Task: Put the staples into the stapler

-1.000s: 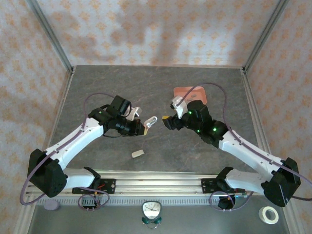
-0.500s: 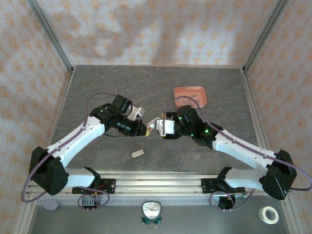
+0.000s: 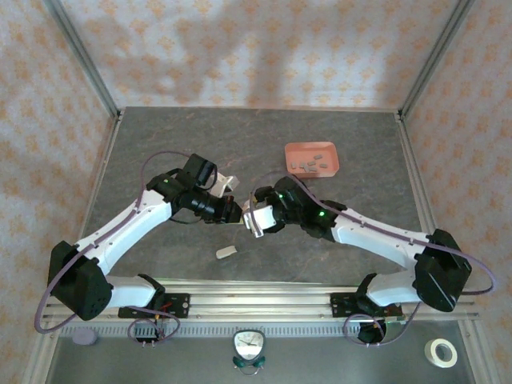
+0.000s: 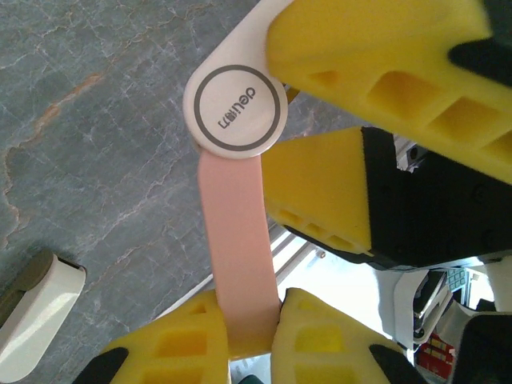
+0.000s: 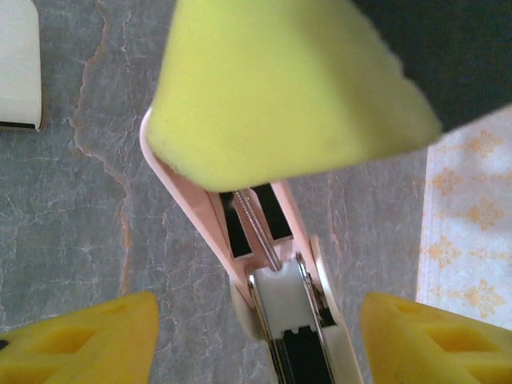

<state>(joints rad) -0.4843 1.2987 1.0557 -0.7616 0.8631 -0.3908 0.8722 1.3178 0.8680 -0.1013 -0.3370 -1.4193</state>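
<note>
Finds the stapler (image 4: 232, 232) held above the tabletop (image 3: 160, 152), pink arm pinched tight between the yellow pads of the left end effector (image 4: 248, 324); notes a round white cap (image 4: 236, 108) with a grey ring at the far end of that arm; sees, from the right wrist, the stapler hinged open, with the bare magazine channel (image 5: 260, 224) and a thin rod facing the camera; places the right end effector (image 5: 258, 320) astride the open stapler, fingers spread wide on either side, gripping nothing; cannot tell whether either of those fingers touches the stapler; puts the staples (image 3: 309, 166) well apart from the stapler, beyond it and to its right in the top view, lying loose as small dark grey bars inside the salmon-pink tray (image 3: 331, 151); spots a small off-white block (image 3: 226, 252) on the tabletop, nearer the arm bases than the stapler, touching neither end effector.
</note>
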